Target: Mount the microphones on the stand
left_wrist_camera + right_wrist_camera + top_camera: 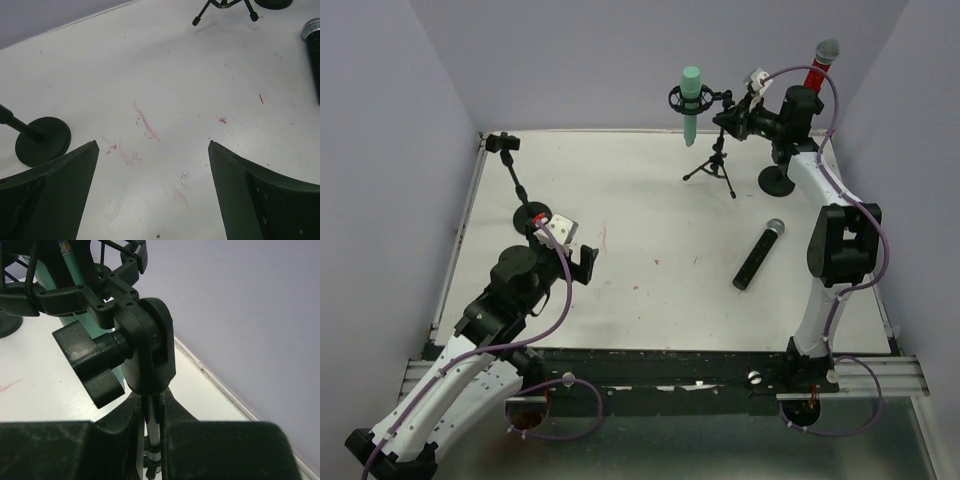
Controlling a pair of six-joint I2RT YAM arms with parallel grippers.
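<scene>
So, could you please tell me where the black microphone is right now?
In the top view, the black microphone lies flat on the table, right of centre, nearer than the tripod stand and left of the right arm.

Soft, even light, faint shadows on the table (650,250); near jaws slightly blurred.
</scene>
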